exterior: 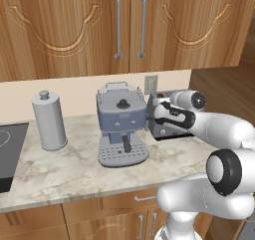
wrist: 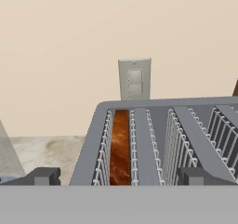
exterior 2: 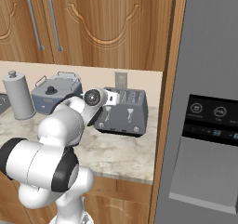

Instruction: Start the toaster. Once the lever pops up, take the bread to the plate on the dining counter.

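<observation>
The toaster [exterior 2: 124, 110] stands on the wall counter [exterior: 60, 177] against the back wall, right of the espresso machine [exterior: 121, 124]. One brown slice of bread [wrist: 121, 146] sits deep in its leftmost slot. My gripper [wrist: 120, 178] hovers at the toaster's [wrist: 153, 139] near end, just above the slots. It is open: its fingertips [wrist: 44, 176] stand wide apart with nothing between them. In the left base view my hand [exterior: 167, 112] covers most of the toaster [exterior: 172, 130]. The plate and the dining counter are out of view.
A steel canister [exterior: 48, 120] stands left of the espresso machine, and a black cooktop [exterior: 7, 154] lies at the far left. A light switch [wrist: 135, 78] sits behind the toaster. A grey fridge [exterior 2: 204, 107] closes off the right. Wooden cabinets [exterior: 117, 25] hang overhead.
</observation>
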